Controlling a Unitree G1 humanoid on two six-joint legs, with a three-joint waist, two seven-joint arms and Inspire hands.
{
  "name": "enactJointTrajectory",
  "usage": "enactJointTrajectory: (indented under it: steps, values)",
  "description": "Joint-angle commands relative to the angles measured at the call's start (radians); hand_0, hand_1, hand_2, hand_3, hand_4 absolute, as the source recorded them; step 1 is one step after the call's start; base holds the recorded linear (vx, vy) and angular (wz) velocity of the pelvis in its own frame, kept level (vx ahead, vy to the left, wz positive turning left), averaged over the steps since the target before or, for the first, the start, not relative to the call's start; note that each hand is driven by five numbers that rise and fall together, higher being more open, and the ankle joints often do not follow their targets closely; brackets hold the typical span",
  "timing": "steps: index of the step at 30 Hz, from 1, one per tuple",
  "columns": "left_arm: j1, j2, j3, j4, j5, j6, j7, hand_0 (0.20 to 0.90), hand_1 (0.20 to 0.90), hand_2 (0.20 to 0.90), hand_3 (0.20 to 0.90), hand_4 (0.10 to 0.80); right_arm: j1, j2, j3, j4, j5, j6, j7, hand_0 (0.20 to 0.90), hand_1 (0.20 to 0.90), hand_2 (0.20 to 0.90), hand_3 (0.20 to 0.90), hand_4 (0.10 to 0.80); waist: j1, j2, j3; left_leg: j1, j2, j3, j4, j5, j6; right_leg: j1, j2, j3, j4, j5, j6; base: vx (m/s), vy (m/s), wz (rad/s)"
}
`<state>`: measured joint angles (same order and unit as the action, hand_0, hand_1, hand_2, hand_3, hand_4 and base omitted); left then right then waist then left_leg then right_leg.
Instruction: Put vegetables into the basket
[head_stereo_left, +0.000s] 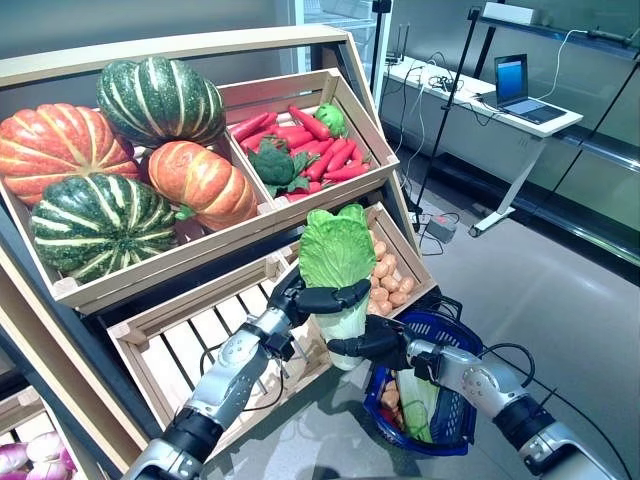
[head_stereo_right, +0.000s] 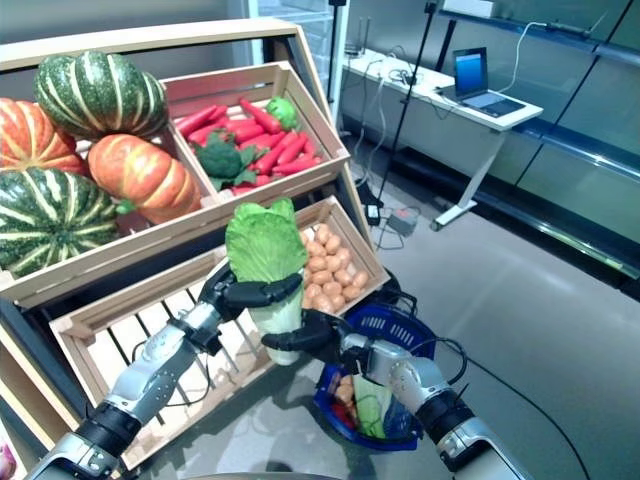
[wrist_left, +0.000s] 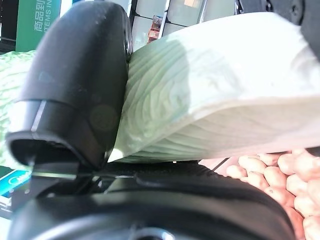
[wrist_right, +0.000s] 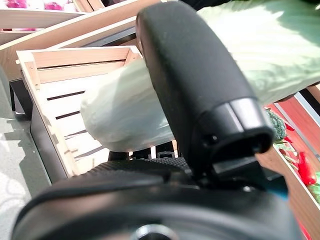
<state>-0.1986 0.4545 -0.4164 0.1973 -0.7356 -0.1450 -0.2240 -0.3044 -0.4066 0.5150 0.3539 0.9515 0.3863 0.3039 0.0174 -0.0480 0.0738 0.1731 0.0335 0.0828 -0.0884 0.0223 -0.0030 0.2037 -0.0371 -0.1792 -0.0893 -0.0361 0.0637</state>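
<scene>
Tall napa cabbage with frilly green leaves and pale white stalk (head_stereo_left: 338, 262), held upright in the air beside the lower wooden crates, blue plastic mesh basket (head_stereo_left: 466, 420) just below it on the floor, already holding leafy greens (head_stereo_left: 418, 405) and small orange-brown vegetables (head_stereo_left: 390, 398)

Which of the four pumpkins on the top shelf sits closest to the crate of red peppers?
The smaller orange pumpkin, lying right against the divider beside the red peppers. The two green striped pumpkins and the big orange one sit further left.
</scene>
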Motion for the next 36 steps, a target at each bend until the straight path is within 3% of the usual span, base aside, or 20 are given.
enactJointTrajectory:
  steps: [1,3,4,5,6,14,18,36]
  values:
    - [-0.114,-0.146,-0.184,-0.11,-0.082,-0.104,-0.155,0.3,0.3,0.3,0.3,0.4,-0.234,0.181,-0.156,0.05,0.255,-0.153,-0.021,0.3,0.3,0.3,0.3,0.4,0.002,0.006,-0.035,0.016,-0.011,0.008,0.001,-0.111,0.023,-0.004,0.01,0.001,0.002,-0.02,-0.045,0.0,0.0,0.0]
    - [-0.113,-0.143,-0.181,-0.111,-0.084,-0.099,-0.135,0.3,0.3,0.3,0.3,0.4,-0.231,0.177,-0.153,0.049,0.238,-0.157,-0.029,0.3,0.3,0.3,0.3,0.4,0.001,0.007,-0.034,0.016,-0.011,0.008,0.001,-0.111,0.023,-0.005,0.01,0.002,0.002,-0.02,-0.045,0.0,0.0,0.0]
    - [-0.112,-0.143,-0.177,-0.107,-0.082,-0.095,-0.131,0.335,0.335,0.335,0.335,0.424,-0.23,0.175,-0.152,0.054,0.225,-0.162,-0.028,0.3,0.3,0.3,0.3,0.4,0.002,0.006,-0.035,0.016,-0.011,0.009,0.001,-0.111,0.024,-0.004,0.009,0.002,0.002,-0.02,-0.045,0.0,0.0,0.0]
    - [-0.109,-0.14,-0.175,-0.107,-0.081,-0.095,-0.121,0.592,0.592,0.592,0.592,0.595,-0.227,0.171,-0.153,0.054,0.217,-0.163,-0.026,0.3,0.3,0.3,0.3,0.4,0.001,0.007,-0.035,0.016,-0.011,0.009,0.001,-0.111,0.024,-0.005,0.01,0.004,0.002,-0.02,-0.046,0.0,0.0,0.0]
    - [-0.104,-0.132,-0.17,-0.114,-0.08,-0.092,-0.097,0.9,0.9,0.9,0.9,0.8,-0.223,0.165,-0.15,0.051,0.21,-0.167,-0.029,0.3,0.3,0.3,0.3,0.4,0.0,0.007,-0.034,0.015,-0.01,0.01,0.001,-0.11,0.022,-0.006,0.01,0.007,0.002,-0.019,-0.045,0.0,0.0,0.0]
    - [-0.073,-0.122,-0.082,-0.083,-0.068,-0.063,-0.026,0.9,0.9,0.9,0.9,0.8,-0.148,0.142,-0.184,0.052,0.255,-0.173,-0.064,0.3,0.3,0.3,0.3,0.4,-0.003,0.007,-0.033,0.019,-0.008,0.02,0.001,-0.11,0.025,-0.007,0.011,0.01,0.002,-0.016,-0.046,0.0,0.0,0.0]
    - [-0.052,-0.114,-0.045,-0.065,0.025,-0.065,0.031,0.9,0.9,0.9,0.9,0.8,-0.101,0.143,-0.198,0.051,0.201,-0.194,-0.082,0.3,0.3,0.3,0.3,0.4,-0.006,0.009,-0.029,0.019,-0.006,0.025,0.001,-0.108,0.025,-0.01,0.011,0.013,0.002,-0.013,-0.047,0.0,0.0,0.0]
    - [0.029,-0.075,0.113,-0.033,0.099,-0.07,0.026,0.9,0.9,0.9,0.9,0.8,0.188,0.102,-0.353,0.132,0.204,-0.223,-0.033,0.3,0.3,0.3,0.3,0.4,-0.035,0.018,0.001,0.012,0.006,0.054,0.001,-0.103,0.024,-0.025,0.015,0.031,0.002,-0.004,-0.045,-0.003,-0.003,-0.04]
